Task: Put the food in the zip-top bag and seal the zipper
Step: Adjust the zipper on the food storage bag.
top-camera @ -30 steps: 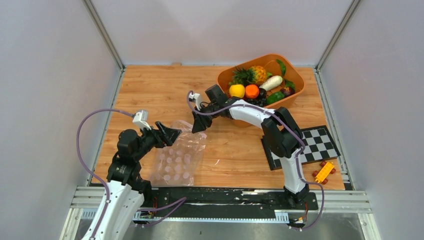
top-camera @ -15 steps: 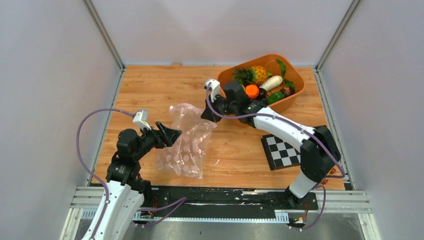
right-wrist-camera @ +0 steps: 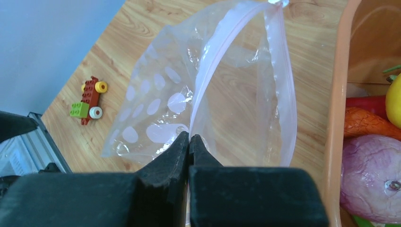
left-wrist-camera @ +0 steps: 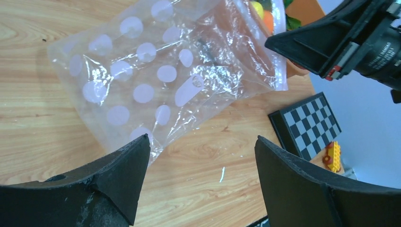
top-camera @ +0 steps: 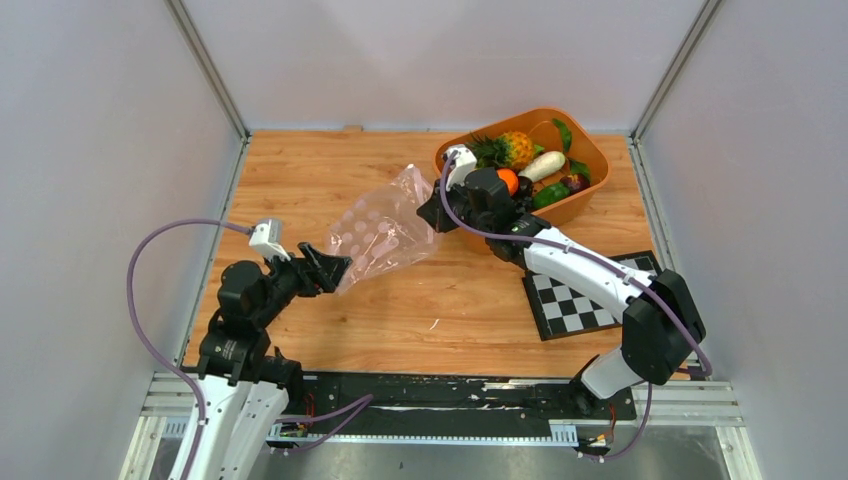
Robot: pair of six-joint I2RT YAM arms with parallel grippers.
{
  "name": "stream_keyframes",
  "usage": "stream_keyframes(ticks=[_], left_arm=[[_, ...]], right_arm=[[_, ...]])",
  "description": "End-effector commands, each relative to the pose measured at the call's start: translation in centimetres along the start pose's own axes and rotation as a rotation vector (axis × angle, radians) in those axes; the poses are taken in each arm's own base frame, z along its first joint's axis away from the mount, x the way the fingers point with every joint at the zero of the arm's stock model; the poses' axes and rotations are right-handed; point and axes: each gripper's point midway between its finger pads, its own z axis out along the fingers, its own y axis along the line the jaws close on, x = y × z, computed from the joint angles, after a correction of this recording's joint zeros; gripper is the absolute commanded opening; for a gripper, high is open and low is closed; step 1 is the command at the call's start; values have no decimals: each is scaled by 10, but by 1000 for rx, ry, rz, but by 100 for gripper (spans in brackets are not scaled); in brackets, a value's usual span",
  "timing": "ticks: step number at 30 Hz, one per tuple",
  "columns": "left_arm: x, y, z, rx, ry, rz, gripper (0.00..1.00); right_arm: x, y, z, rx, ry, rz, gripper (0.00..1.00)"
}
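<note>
Filling orange tub (top-camera: 542, 128): food (top-camera: 517, 150); bag (top-camera: 385, 230) in R tool (right-wrist-camera: 189, 139).

Tiny white print (left-wrist-camera: 383, 51) on right tool (left-wrist-camera: 274, 44), illegible

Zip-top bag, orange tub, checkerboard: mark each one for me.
zip-top bag (top-camera: 385, 232), top external view, on its dotted middle panel.
orange tub (top-camera: 545, 110), top external view, on its far rim.
checkerboard (top-camera: 572, 308), top external view, on its uncovered near squares.
</note>
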Motion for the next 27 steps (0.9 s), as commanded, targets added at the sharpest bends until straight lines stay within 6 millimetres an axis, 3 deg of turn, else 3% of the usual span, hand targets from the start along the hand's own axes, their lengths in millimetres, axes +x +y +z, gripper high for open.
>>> stream_keyframes(ticks=[1, 5, 18, 27], left_arm=[[7, 9, 12, -9, -22, -78, 87], [27, 21, 27, -6, -10, -156, 84], [70, 55, 44, -24, -52, -299, 85], [77, 73, 56, -56, -84, -288, 86]], right_arm=[[-39, 11, -10, -10, -131, 53, 0], [-39, 7, -12, 13, -130, 56, 0], [-27, -8, -1, 52, -85, 75, 0], [-22, -1, 2, 2, -49, 80, 0]])
